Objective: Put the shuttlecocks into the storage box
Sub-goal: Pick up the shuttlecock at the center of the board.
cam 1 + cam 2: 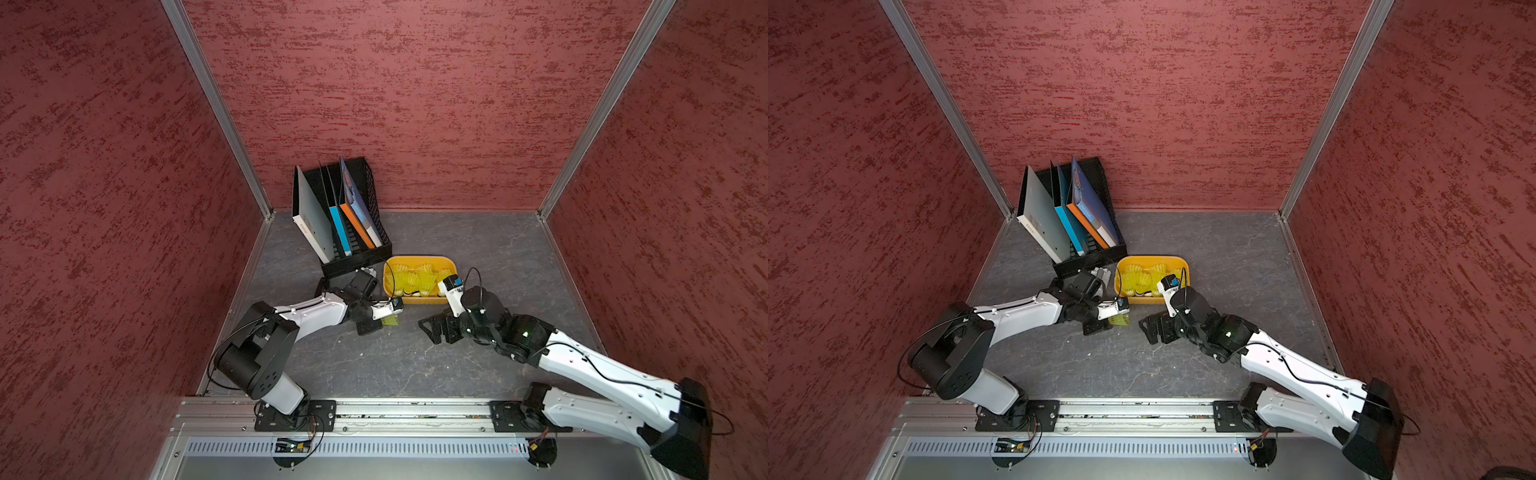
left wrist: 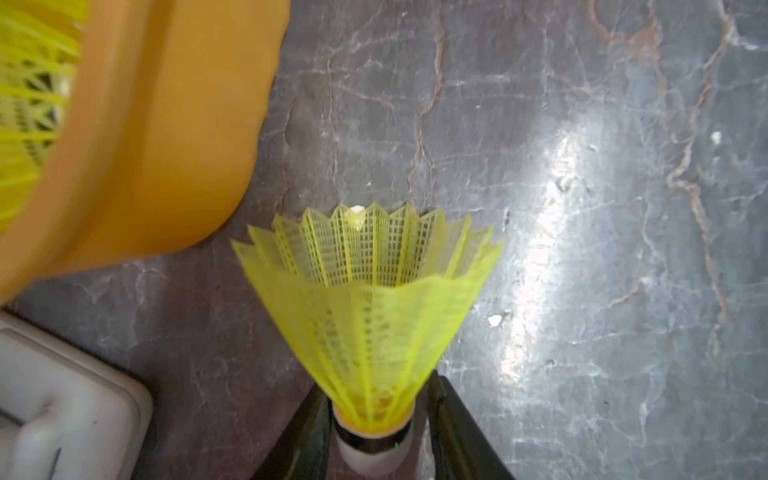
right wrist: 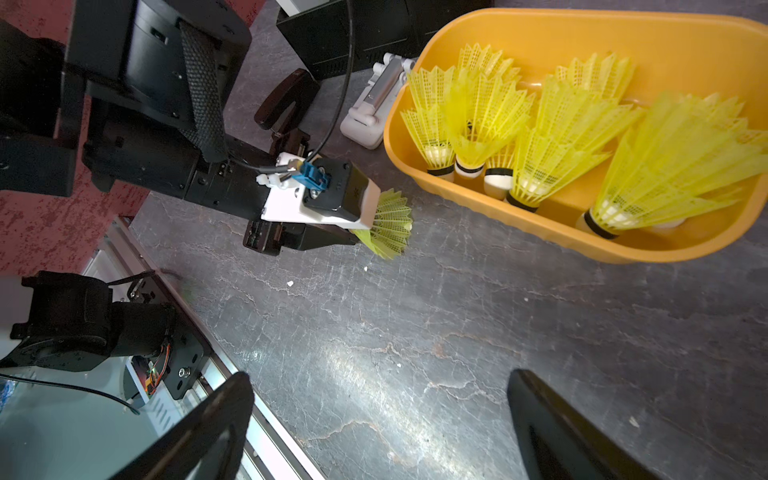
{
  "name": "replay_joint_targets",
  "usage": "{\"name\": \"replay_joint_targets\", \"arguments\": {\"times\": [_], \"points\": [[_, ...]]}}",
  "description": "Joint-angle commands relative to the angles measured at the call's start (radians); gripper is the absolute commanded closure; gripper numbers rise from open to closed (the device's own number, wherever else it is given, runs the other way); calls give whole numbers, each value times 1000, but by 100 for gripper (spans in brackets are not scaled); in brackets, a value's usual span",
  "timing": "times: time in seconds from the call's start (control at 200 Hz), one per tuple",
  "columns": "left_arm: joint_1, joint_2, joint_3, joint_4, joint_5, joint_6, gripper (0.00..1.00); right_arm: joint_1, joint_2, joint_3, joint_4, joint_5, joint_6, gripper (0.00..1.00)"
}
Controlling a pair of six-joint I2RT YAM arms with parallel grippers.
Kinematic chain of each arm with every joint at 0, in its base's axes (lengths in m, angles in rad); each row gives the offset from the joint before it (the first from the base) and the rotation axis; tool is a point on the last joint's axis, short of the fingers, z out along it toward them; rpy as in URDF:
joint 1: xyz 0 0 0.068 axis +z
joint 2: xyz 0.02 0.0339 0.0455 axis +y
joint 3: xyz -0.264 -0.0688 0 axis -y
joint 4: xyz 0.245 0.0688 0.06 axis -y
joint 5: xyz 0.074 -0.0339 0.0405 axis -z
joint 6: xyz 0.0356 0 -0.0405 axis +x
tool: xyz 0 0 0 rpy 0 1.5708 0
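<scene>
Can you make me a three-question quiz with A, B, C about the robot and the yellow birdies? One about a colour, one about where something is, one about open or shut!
1. The storage box holding shuttlecocks is: A blue, B orange-yellow, C black.
2. The right end effector is: A shut on a shuttlecock, B shut on nothing, C open and empty.
3. The shuttlecock outside the box is: A between the left end effector's jaws, B between the right end effector's jaws, C on the box's rim.
Answers: 1 B: its walls show orange-yellow. 2 C: its jaws stand wide apart, holding nothing. 3 A: black jaws flank its white tip.
</scene>
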Motion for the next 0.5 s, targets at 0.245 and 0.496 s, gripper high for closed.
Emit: {"name": "replay_joint_targets", "arguments": {"times": [0.245, 0.496], "points": [[0, 40, 21, 2, 14, -34, 68, -7, -15, -6, -6, 21, 15, 2], [-9, 37, 20, 5, 9, -48, 76, -25, -18, -44, 28, 2, 59, 2]]}}
